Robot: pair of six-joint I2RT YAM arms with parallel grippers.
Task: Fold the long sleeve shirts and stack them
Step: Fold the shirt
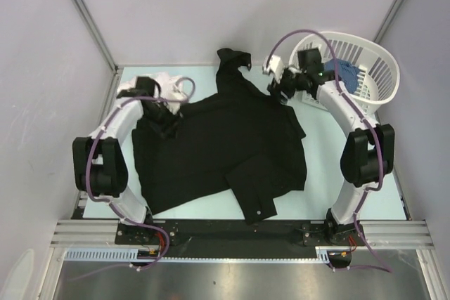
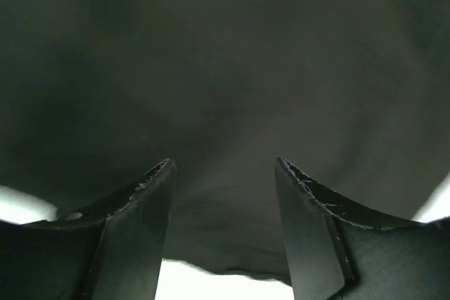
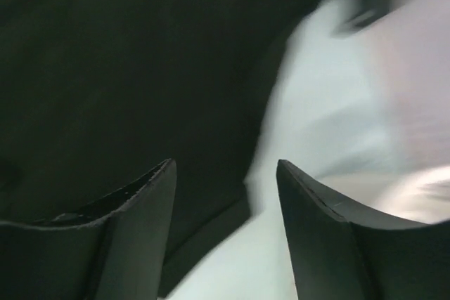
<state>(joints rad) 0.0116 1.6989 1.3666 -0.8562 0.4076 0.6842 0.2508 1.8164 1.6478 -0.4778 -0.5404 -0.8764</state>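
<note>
The black long sleeve shirt (image 1: 218, 145) lies spread over the middle of the table, one sleeve reaching to the back (image 1: 230, 61) and a folded flap at the front. A white shirt (image 1: 163, 86) lies bunched at the back left. My left gripper (image 1: 167, 119) is open over the black shirt's left edge; black cloth (image 2: 225, 89) fills its view between the fingers (image 2: 140, 216). My right gripper (image 1: 281, 93) is open at the shirt's back right edge; its view shows black cloth (image 3: 126, 75) on the left and pale table on the right.
A white slatted basket (image 1: 376, 68) stands at the back right with blue cloth (image 1: 349, 75) inside, close to the right arm. Walls enclose the pale green table (image 1: 330, 152) on three sides.
</note>
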